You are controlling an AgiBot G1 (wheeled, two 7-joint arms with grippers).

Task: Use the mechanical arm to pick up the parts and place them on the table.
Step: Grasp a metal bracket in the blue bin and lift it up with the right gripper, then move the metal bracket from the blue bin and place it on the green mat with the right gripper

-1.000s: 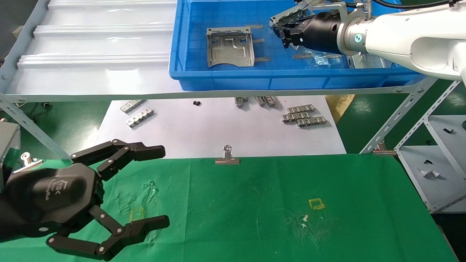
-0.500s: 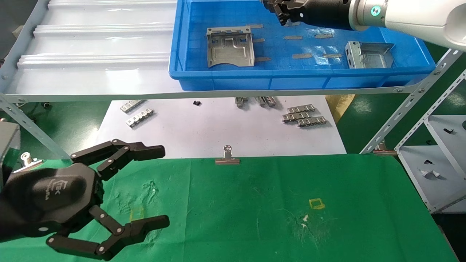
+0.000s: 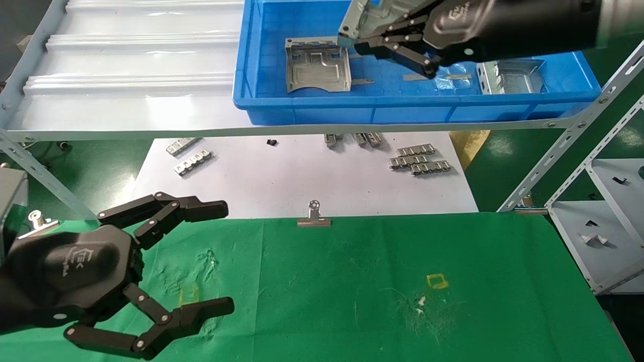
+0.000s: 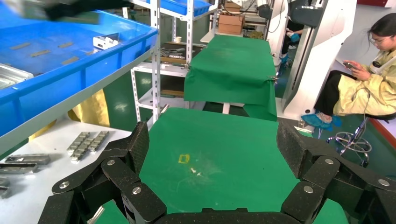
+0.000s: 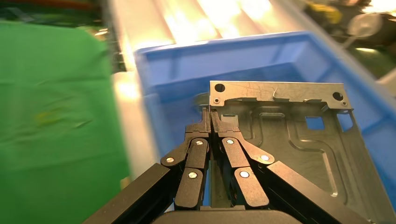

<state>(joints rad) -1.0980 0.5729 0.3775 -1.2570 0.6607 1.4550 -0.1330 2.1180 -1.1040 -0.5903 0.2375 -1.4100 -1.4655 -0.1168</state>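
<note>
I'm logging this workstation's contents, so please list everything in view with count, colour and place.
Parts: three, silver; two lying in the crate, one held above it.
Crate: one, blue, on the shelf.
Toothed strips: several, silver, on the white sheet.
Binder clips: three, silver, on the table's far edge.
Table: green cloth, yellow square mark.
Right gripper: black, shut on a part.
Left gripper: black, open, over the table.

Three silver stamped plates (image 3: 317,65), folded rims, embossed channels. One flat in crate, centre-left. Second (image 3: 509,76) at crate's right, rims up. Third (image 3: 358,20) lifted above the crate, tilted, pinched at its edge by right end effector (image 3: 354,42). Green tabletop (image 3: 352,281) bare of plates.
</note>
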